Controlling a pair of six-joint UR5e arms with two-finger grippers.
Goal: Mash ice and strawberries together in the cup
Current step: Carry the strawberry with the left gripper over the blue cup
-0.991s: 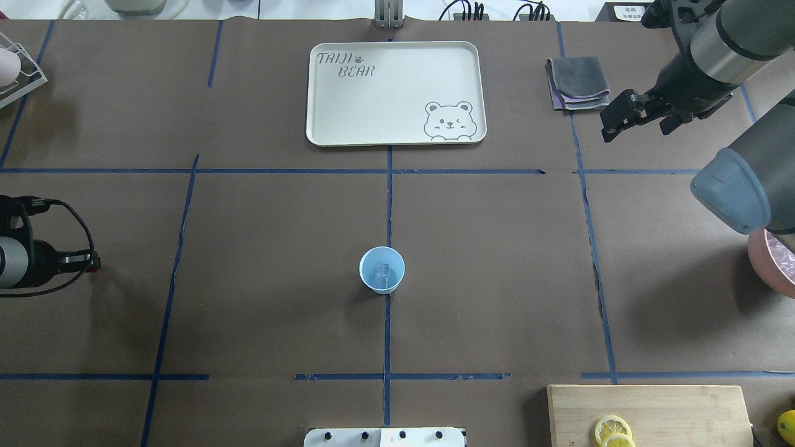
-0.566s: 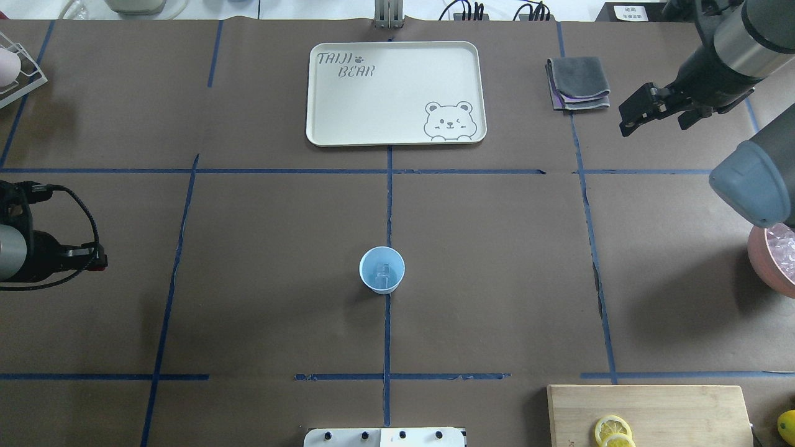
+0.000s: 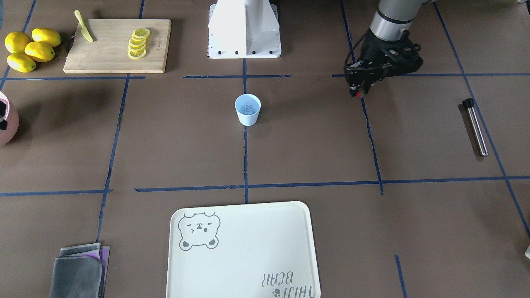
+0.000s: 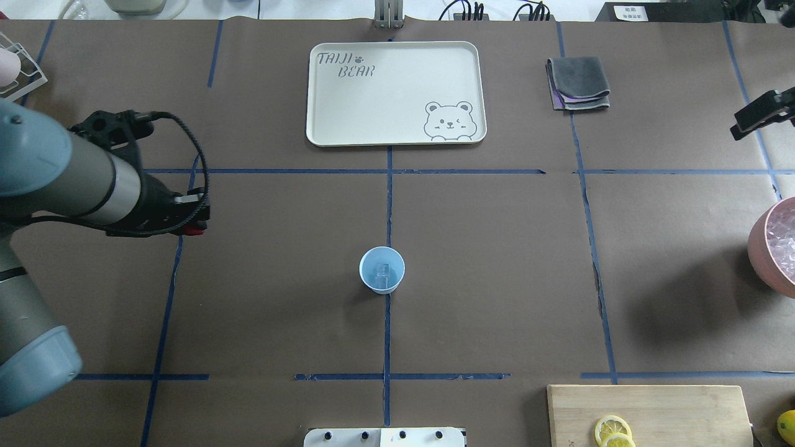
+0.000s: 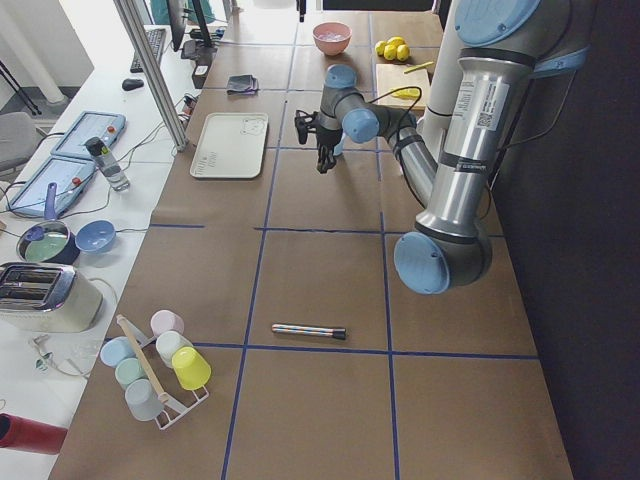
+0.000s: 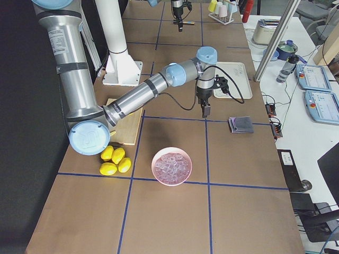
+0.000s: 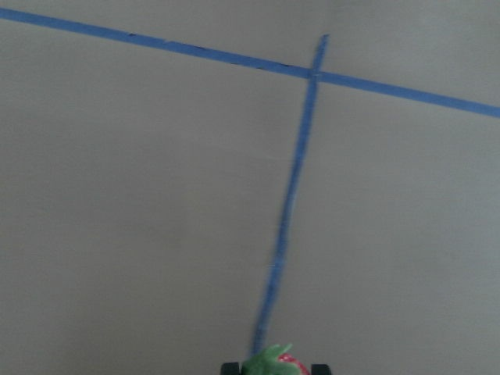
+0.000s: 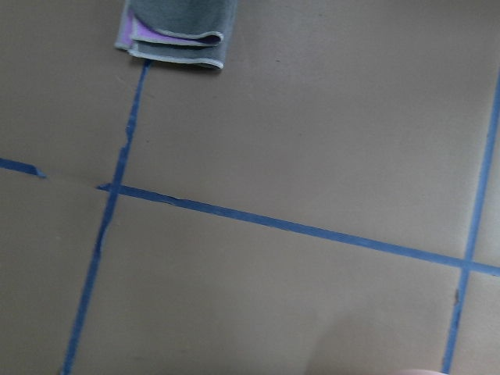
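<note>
Over the left side of the bench (image 4: pixel 497 261), well short of the centre, the left hand (image 4: pixel 197 228) hung above the paper with its fingers closed on the one strawberry (image 7: pixel 275 364); the wrist view showed the green top and a bit of red pinched between the tips. That fruit was probably soft and light and would bruise or slip under a hard squeeze, so a gentle grip across its body looked right.

Near the bench's centre, a little toward the robot's edge, stood the single pale blue cup (image 4: pixel 382 270), upright. It held ice (image 4: pixel 383 272), one or two clear cubes; I could not count them surely. The cup looked thin and light, easy to tip, and best taken around its wall. The cubes would be hard and slick.

At the right edge the right hand (image 4: pixel 759 115) was only partly in view and held nothing visible; it was fully open. Below it, one pink bowl (image 4: pixel 759 257) held many more cubes.
</note>
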